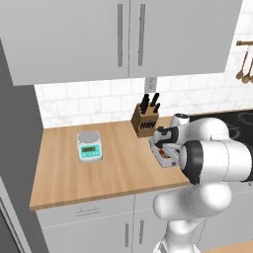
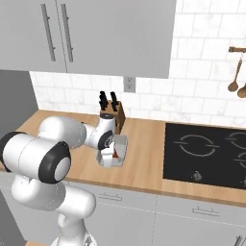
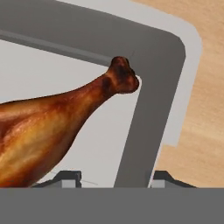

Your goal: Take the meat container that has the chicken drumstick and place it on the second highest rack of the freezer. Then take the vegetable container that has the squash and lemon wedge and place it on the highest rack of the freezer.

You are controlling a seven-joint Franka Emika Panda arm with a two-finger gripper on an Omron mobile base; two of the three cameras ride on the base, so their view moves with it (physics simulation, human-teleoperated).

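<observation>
- Meat container point(image 3: 151, 100): grey tray on the wooden surface point(image 1: 64, 173), centre-right of the left base view, just in front of the knife block point(image 1: 145, 120).
- Chicken drumstick point(image 3: 52, 127): lies inside, bone end touching the wall.
- Gripper point(image 3: 114, 178): jaws released, straddling the container's wall.
- Advice: clamp squarely on the wall, lift level.

counter point(image 1: 64, 168): light wood, fine grain, matt
meat container point(image 3: 148, 113): smooth matt grey, plastic-looking
chicken drumstick point(image 3: 48, 127): browned skin, slightly glossy
knife block point(image 1: 144, 122): brown wood
kitchen scale point(image 1: 90, 146): white plastic body with teal front panel, dull metal plate
cooktop point(image 2: 206, 153): black, glassy smooth
wall tiles point(image 2: 202, 91): white marble look
cabinet handles point(image 1: 120, 34): brushed metal
</observation>
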